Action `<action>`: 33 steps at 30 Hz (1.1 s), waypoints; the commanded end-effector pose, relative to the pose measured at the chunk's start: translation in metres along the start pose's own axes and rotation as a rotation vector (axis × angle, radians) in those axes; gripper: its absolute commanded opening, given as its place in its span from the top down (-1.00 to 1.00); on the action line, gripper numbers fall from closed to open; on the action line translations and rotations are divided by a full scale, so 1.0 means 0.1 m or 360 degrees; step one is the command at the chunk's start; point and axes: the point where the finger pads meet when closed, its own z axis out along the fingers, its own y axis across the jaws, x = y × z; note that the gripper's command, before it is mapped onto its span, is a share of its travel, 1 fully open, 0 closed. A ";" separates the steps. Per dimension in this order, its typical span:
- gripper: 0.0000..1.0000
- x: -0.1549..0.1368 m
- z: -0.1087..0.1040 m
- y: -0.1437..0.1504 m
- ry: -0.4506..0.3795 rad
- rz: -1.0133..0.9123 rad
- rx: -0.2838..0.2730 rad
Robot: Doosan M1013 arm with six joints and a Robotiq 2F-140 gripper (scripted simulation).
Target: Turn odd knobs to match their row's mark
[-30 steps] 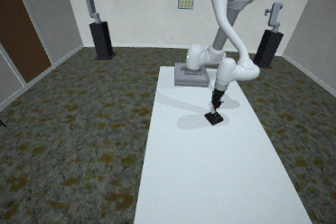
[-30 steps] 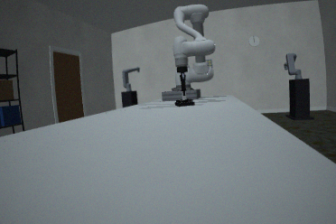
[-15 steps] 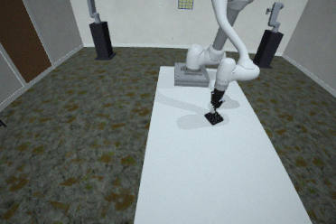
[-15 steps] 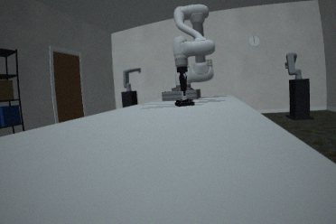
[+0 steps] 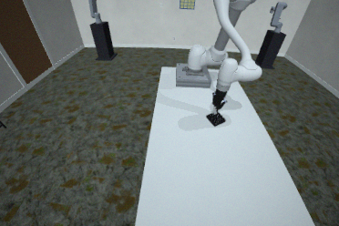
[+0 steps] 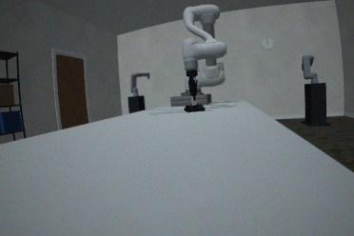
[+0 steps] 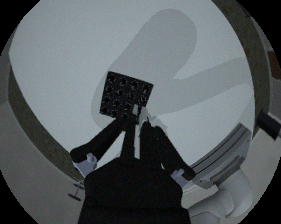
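The knob box [image 5: 213, 122] is a small black square box that stands on the white table, in front of the arm's base. It also shows in the exterior view [image 6: 194, 108] and in the wrist view [image 7: 127, 95], where its knobs are dark dots too small to read. My gripper [image 7: 138, 110] points straight down at the edge of the box nearest to the camera in the wrist view. Its fingers are nearly together, and the tips reach the box top [image 5: 218, 110]. They appear shut on one knob in that edge row. I cannot tell which knob, and no white lines or names are legible.
The arm's grey base plate [image 5: 193, 76] sits on the table just behind the box. Two other robot arms on black pedestals [image 5: 104, 39] [image 5: 271, 48] stand on the floor by the far wall. A long white table [image 5: 214, 167] stretches toward the camera.
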 end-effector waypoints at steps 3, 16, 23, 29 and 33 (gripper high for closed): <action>0.90 0.00 0.00 0.00 0.0000 -0.0003 0.0000; 0.90 0.00 0.00 0.00 0.0000 -0.0004 0.0000; 0.77 0.00 0.00 0.00 0.0000 -0.0004 0.0000; 0.77 0.00 0.00 0.00 0.0000 -0.0004 0.0000; 0.77 0.00 0.00 0.00 0.0000 -0.0004 0.0000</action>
